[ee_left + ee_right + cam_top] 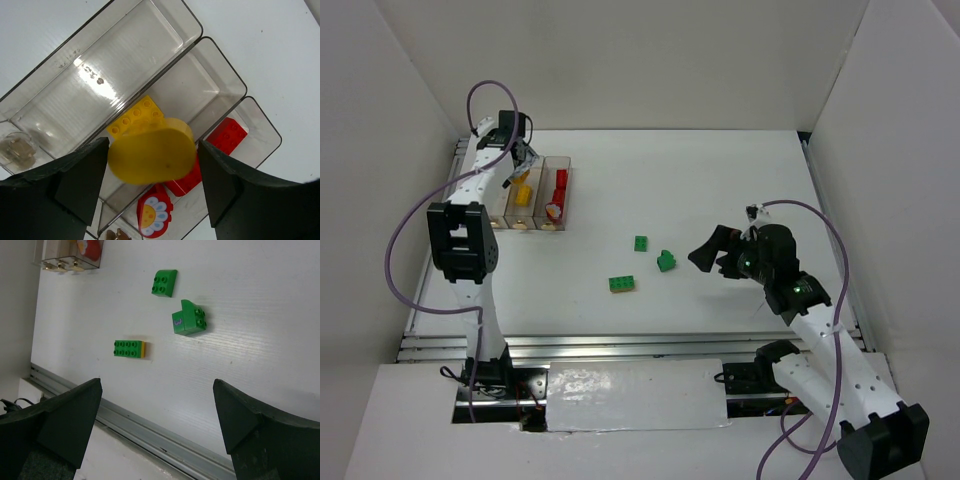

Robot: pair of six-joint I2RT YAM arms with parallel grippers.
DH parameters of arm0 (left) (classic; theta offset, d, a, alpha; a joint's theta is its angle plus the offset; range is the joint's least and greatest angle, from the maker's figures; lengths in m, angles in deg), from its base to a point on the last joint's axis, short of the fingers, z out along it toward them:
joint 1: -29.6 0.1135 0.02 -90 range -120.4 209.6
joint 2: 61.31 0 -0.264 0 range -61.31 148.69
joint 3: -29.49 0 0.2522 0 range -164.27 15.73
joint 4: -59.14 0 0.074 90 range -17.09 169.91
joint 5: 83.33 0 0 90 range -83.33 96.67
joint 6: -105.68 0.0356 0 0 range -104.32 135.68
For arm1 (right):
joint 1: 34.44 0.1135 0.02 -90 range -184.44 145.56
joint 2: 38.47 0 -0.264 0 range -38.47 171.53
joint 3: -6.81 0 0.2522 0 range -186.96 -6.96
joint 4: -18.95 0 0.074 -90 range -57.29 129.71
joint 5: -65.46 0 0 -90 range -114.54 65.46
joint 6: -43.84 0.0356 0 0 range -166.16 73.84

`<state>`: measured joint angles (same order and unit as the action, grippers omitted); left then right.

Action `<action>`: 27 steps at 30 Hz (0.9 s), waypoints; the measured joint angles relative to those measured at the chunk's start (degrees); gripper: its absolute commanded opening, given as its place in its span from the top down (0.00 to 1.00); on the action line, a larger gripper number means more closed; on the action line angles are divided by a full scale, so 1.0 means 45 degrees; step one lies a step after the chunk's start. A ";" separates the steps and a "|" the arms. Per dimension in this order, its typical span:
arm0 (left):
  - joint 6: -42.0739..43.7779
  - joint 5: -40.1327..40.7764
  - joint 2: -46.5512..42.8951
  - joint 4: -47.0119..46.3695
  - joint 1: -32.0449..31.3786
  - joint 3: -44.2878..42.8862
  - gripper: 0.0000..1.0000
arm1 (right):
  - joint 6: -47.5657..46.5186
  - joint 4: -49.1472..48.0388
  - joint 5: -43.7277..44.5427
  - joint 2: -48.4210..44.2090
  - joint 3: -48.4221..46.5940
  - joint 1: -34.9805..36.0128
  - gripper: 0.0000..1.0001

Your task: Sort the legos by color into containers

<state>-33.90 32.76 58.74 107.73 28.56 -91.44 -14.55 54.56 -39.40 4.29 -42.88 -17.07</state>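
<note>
Left gripper (151,175): letting go of the yellow rounded plastic brick (152,147). It's over the middle clear plastic bin (220,65), the yellow bin.
Brick vs jaws: it sits between both fingers, above a yellow studded brick (135,117).
Bin row (535,190): far left corner of the table. Red bricks (227,135) are in the neighbouring bin.
Right gripper (157,412): jaws wide apart and empty, toward the right edge.
Green studded bricks (188,319): three lie mid-table, ahead of the right jaws with none between them. Probably my next pick.

A white table (720,180) stands boxed in by plain white panels: a back wall (620,60), a left wall (370,150) and a right wall (890,150). A metal rail (620,345) runs along the near edge. Below it a glossy white sheet (635,395) catches glare. The light is soft and even.
</note>
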 measured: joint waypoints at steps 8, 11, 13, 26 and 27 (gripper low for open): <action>0.0029 -0.0418 -0.0005 -0.0185 0.0087 0.0029 0.00 | 0.0000 -0.0010 -0.0121 0.0117 0.0000 0.0000 0.00; 0.0121 -0.0685 -0.0189 -0.0189 0.0092 0.0238 0.01 | 0.0000 -0.0097 -0.0248 0.0180 0.0005 0.0000 0.00; 0.0350 -0.0831 -0.0831 -0.0423 0.0005 0.1117 0.00 | 0.0005 -0.0296 -0.0321 0.0515 0.0005 0.0078 0.01; 0.2152 -0.1423 -1.3522 -0.2055 -0.3099 0.9447 0.01 | 0.0214 -0.0296 0.3905 0.7558 -0.3376 0.5780 0.00; 0.2370 -0.1588 -1.4192 -0.2025 -0.3099 0.9729 0.01 | 0.0253 -0.0267 0.4197 0.8121 -0.3730 0.5989 0.00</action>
<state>-23.23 25.61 -5.13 98.62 14.61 -47.66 -13.41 53.35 -20.51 40.84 -59.66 9.88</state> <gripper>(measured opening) 0.994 0.996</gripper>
